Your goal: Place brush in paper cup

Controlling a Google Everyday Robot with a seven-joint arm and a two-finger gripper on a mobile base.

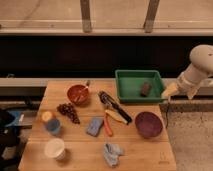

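One brush lies on the counter, well apart from the paper cup at its front left. The pincer hangs open and empty beside the right edge, since nothing is grabbed yet.

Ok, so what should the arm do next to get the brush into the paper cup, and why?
Probably bring the gripper in over the table to hover above the brush. The gripper hangs open and empty beyond the table's edge, beside the green tray. The brush lies untouched mid-table, and the paper cup stands at the view's lower left.
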